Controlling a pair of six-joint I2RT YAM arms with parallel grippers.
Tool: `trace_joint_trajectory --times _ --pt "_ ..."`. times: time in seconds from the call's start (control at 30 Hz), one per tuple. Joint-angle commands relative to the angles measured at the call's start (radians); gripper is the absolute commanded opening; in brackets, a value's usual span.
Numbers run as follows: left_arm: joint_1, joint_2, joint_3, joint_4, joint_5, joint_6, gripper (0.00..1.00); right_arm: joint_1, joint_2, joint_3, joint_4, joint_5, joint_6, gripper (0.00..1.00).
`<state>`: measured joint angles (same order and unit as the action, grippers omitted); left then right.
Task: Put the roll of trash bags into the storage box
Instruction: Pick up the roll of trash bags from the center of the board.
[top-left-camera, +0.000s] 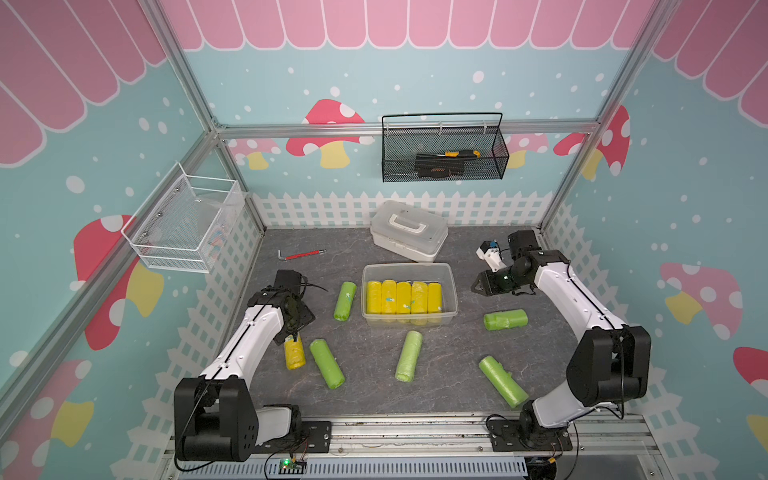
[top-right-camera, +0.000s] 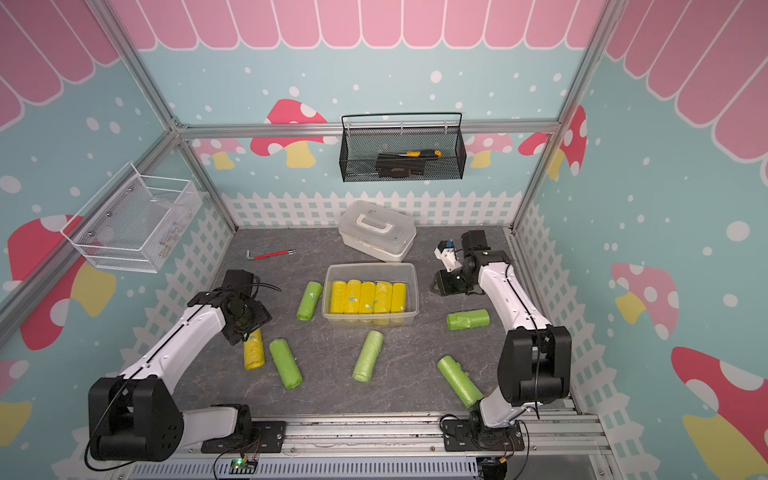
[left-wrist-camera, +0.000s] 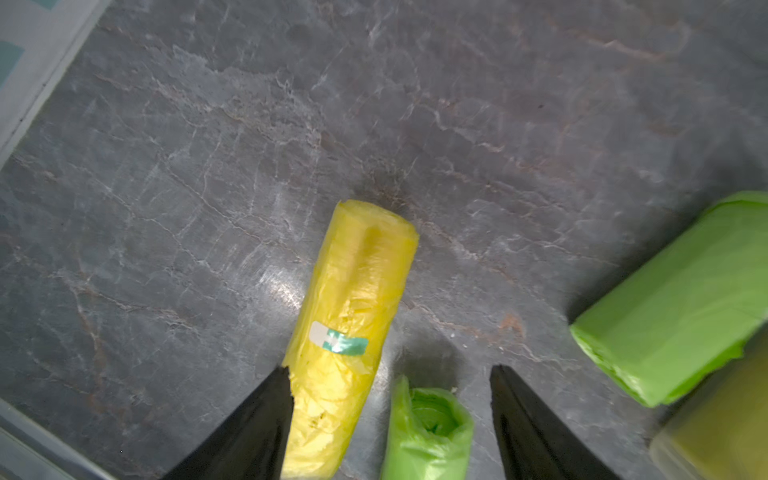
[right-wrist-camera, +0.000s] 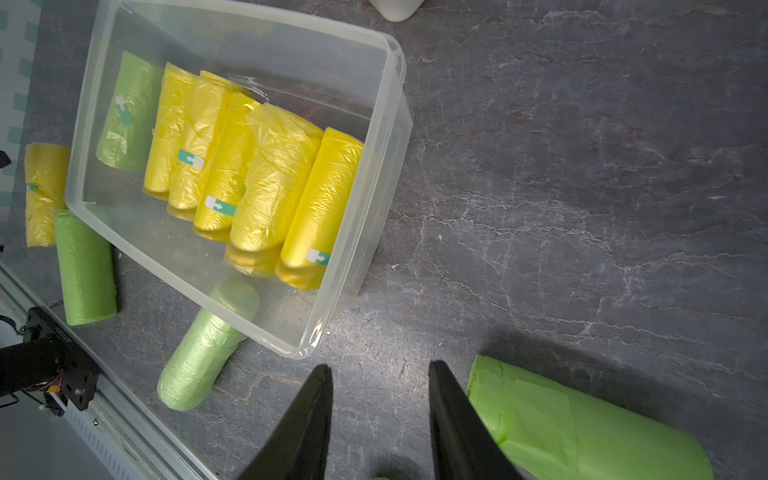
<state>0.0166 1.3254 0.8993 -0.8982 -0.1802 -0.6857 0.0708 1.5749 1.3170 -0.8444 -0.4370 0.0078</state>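
Your left tool (left-wrist-camera: 390, 368): wide, empty, yellow roll (left-wrist-camera: 349, 332) beside finger; top views half-hide it. Right tool (right-wrist-camera: 380, 365): narrow, empty.

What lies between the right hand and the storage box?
Nothing: only bare grey tabletop separates the right hand from the storage box, shown in the right wrist view and both top views.
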Motion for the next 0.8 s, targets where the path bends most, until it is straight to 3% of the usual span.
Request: trace_joint_trajectory --times 0.0,0.13,0.5,0.77 --pt "0.026 0.035 -0.012 -0.018 -0.015 0.055 0.77 -0.005 -0.003 -0.005 0.007 -0.016 -0.009 0.40" --pt "0.039 0.042 -0.030 -0.006 -0.028 0.076 0.77 -0.005 -0.005 -0.012 0.008 -0.009 -0.010 0.40" --pt "0.051 0.144 -0.103 0.086 0.084 0.121 0.77 -0.005 -0.003 -0.021 0.013 -0.006 -0.011 0.41" --pt "0.050 0.148 -0.134 0.136 0.129 0.123 0.67 -0.005 -0.006 -0.024 0.012 0.001 -0.011 0.41"
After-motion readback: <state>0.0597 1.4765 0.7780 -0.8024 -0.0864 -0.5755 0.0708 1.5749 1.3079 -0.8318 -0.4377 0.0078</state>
